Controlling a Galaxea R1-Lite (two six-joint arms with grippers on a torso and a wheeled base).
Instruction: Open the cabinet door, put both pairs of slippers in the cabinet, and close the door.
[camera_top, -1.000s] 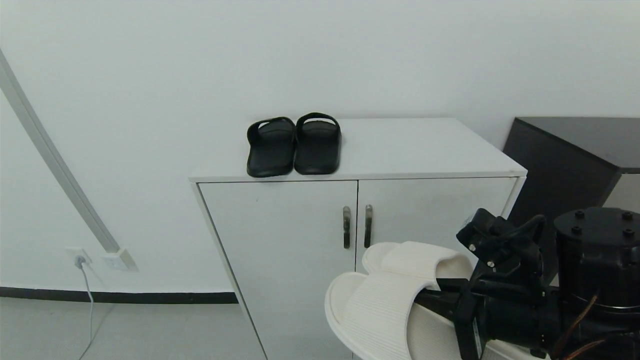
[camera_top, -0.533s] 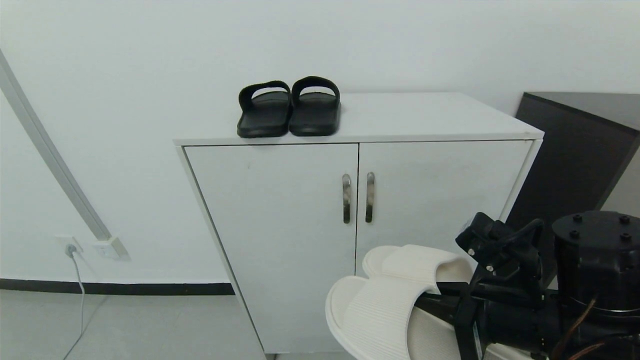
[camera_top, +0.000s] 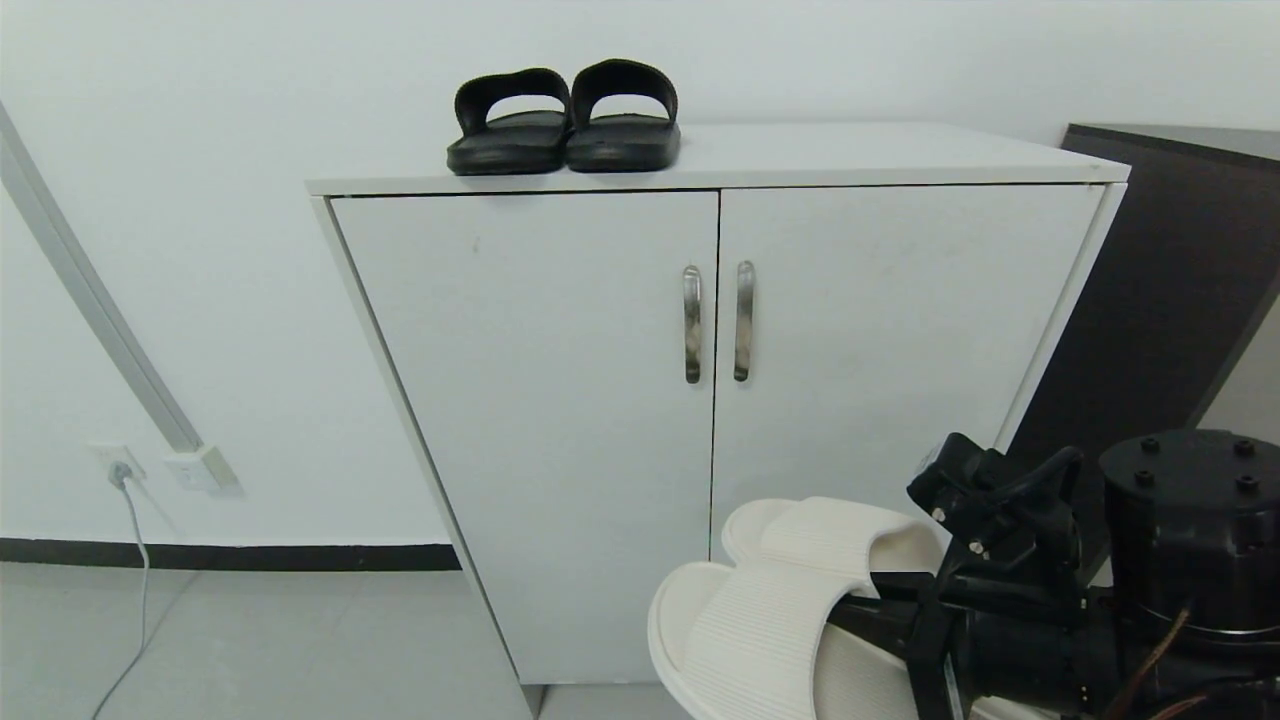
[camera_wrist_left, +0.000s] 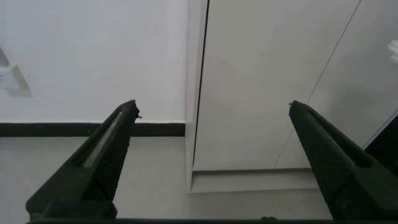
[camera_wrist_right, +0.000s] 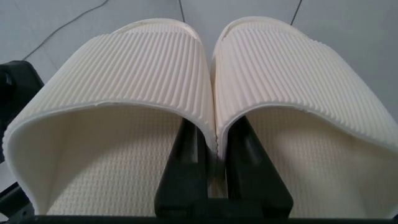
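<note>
As the head camera sank over the last second, the white cabinet climbed up the head view until its top showed almost edge-on. The whole picture shifted together, so this was the camera moving and not the furniture. The black slippers sat side by side on the cabinet's top, above its left door, just as they had a second earlier.

Both doors were shut, with the two metal handles side by side at the seam in the middle of the cabinet's front. The right gripper kept its place in front of the cabinet's right door, low down. Its fingers were pinched narrow on the adjoining straps of the white slippers, and the pair was carried toes toward the cabinet. The left gripper was spread wide with nothing in it, and faced the foot of the cabinet near its lower left corner.

Neither pair was inside yet. The drop in viewpoint appeared to bring the robot level with the doors and handles. With one arm loaded, opening a door would likely fall to the free left gripper. The loaded arm in front of the right door could get in the way of its swing.
</note>
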